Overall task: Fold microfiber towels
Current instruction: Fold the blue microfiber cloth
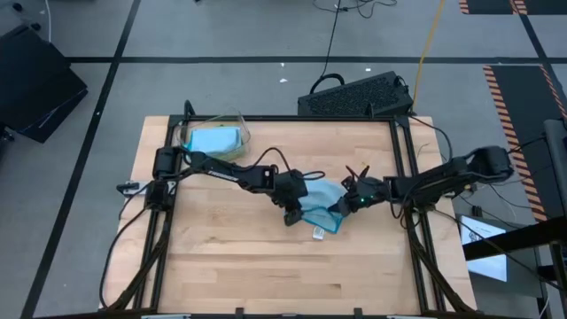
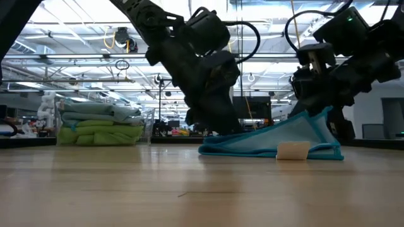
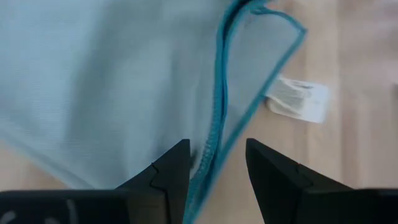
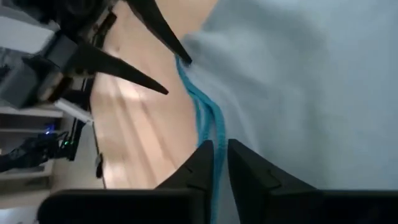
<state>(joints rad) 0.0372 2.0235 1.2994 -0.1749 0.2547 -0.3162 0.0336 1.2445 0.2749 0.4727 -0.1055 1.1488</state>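
Observation:
A light blue microfiber towel with a teal hem lies folded at the table's middle, its white tag on the wood toward the near edge. My left gripper is open at the towel's left side, one finger on each side of the teal hem; whether they touch it I cannot tell. My right gripper is at the towel's right side, shut on its hem. In the low view the towel rises at its right end toward that gripper. My right gripper pinches the towel's teal hem between its two fingers; two stitched edges run side by side into them. The fingers slant down from the table's right. The held end is raised, and the rest of the towel lies on the table.
A clear plastic bin at the far left corner holds stacked folded towels, green below and blue above. A black keyboard-like device sits beyond the far edge. Bare wood stretches along the table's near side.

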